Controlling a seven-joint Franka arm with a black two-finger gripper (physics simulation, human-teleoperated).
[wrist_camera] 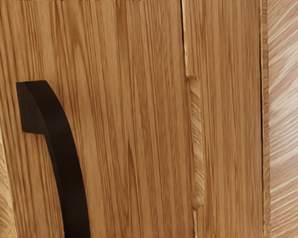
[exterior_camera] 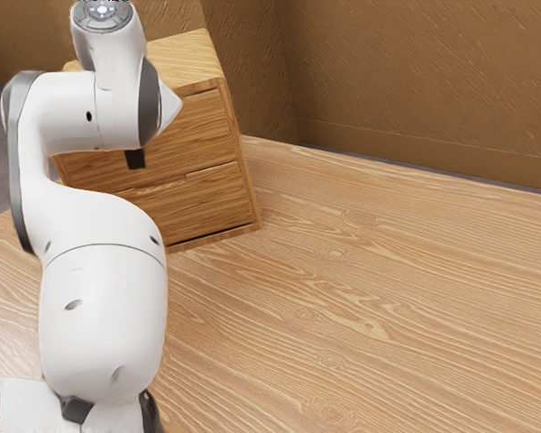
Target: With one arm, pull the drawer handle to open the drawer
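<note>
On the table (exterior_camera: pixel 388 271), toward the exterior view's left: wooden drawer cabinet (exterior_camera: pixel 189 63), partly hidden behind the arm (exterior_camera: pixel 99 298). Stands with upper drawer (exterior_camera: pixel 194 126) and lower drawer (exterior_camera: pixel 207 203) stacked, both fronts flush. Gripper (exterior_camera: pixel 134 160) close against the upper drawer, near the seam; open or closed cannot be determined. Black handle (wrist_camera: pixel 196 144) beside the seam, near the hand.

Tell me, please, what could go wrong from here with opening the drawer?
The black handle sits well off the wrist camera's centre, so a grasp may miss it or catch only its end. The cabinet merely stands on the table; a pull might drag it whole rather than slide the drawer out.
</note>
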